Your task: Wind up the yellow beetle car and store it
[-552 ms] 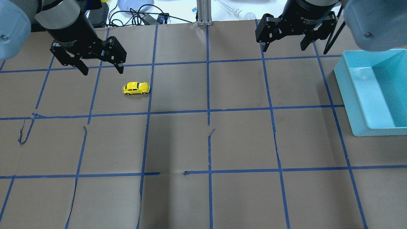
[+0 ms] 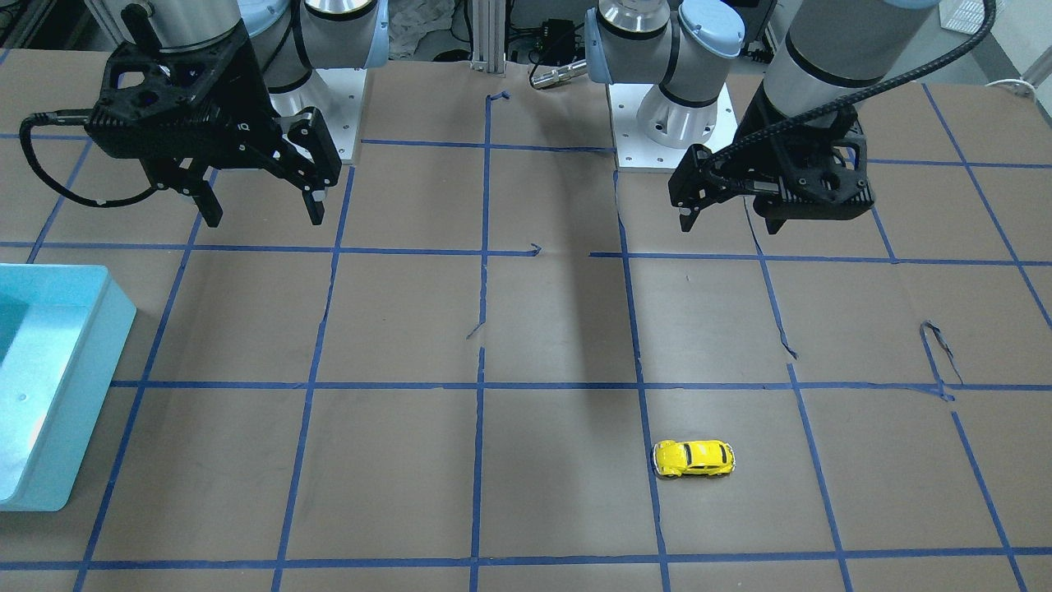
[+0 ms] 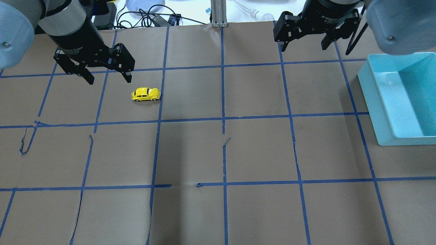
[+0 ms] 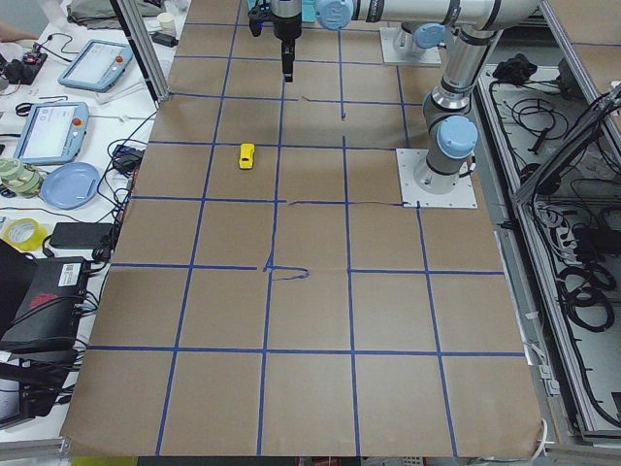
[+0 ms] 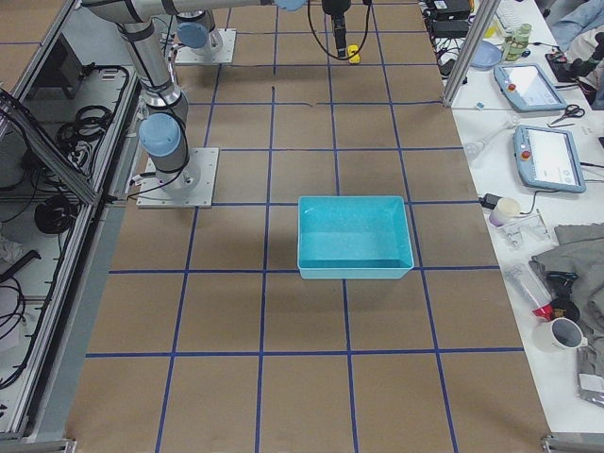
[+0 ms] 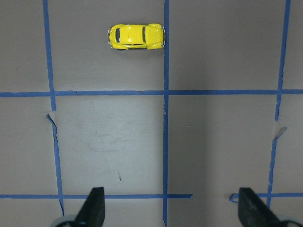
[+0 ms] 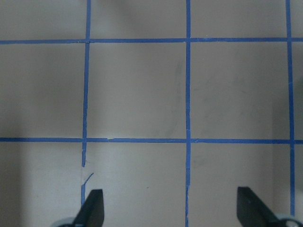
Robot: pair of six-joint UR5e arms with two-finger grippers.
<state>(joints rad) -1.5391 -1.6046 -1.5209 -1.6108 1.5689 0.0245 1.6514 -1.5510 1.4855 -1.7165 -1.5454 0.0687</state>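
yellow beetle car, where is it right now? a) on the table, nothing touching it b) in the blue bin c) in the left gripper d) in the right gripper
a: the yellow beetle car sits on the table, apart from the open left gripper.

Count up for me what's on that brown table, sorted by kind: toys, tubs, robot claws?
Toy cars: 1, the yellow beetle car
Tubs: 1, the blue tub
Robot claws: 2, the left claw and the right claw, both open and holding nothing
Total: 4
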